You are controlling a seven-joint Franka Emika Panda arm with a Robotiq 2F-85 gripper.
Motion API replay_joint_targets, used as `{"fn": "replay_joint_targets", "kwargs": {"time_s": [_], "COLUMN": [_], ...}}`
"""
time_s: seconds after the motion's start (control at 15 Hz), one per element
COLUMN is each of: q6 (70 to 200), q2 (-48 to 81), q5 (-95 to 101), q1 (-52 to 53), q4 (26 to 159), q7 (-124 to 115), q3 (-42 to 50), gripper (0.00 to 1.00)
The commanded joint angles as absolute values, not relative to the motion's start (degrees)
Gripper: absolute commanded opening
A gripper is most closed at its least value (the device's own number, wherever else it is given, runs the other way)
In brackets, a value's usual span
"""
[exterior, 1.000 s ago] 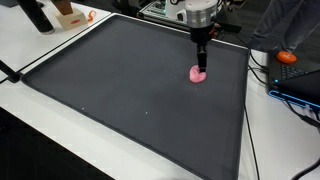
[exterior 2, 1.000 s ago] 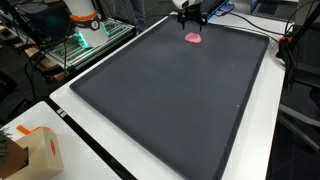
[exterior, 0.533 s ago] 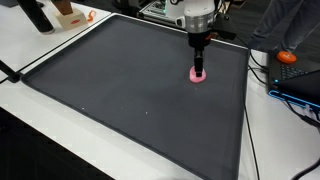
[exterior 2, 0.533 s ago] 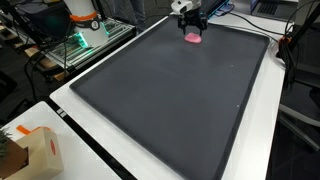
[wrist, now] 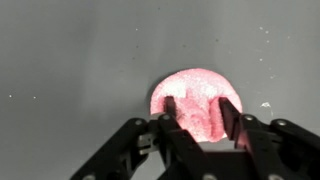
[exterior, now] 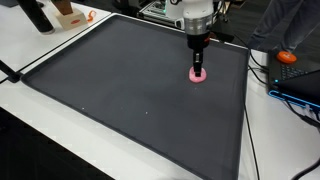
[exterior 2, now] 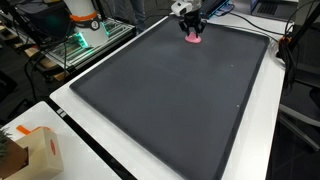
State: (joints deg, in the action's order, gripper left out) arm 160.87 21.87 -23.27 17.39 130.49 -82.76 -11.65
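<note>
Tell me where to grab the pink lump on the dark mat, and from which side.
Take the pink lump across its middle, straight down from above. It lies low and rounded on the dark mat, with no handle or edge to hook sideways. The gripper stands over it so, a finger on each flank.

Pink lump [wrist: 197, 85]: a small, rounded, soft-looking mass of even rose colour with a faintly mottled surface, lying flat on the dark grey mat [exterior: 120, 95]. In both exterior views it sits close to the mat's far edge, above and right of frame centre. In the wrist view it occupies the lower middle of the frame, with the two pincer [wrist: 199, 103] fingers set over its near half
</note>
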Motion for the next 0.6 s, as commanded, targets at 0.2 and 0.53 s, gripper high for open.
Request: {"fn": "replay_joint_targets", "kwargs": {"time_s": [0.2,0.53], "q6": [161.05,160.31], "q2": [22.24,21.99], "q5": [-22.17,-21.84], "q1": [18.44,18.34], "q4": [130.71,130.66], "q7": [-85.79,-86.63], "q3": [-10.34,-10.08], "gripper": [0.01,0.02]}}
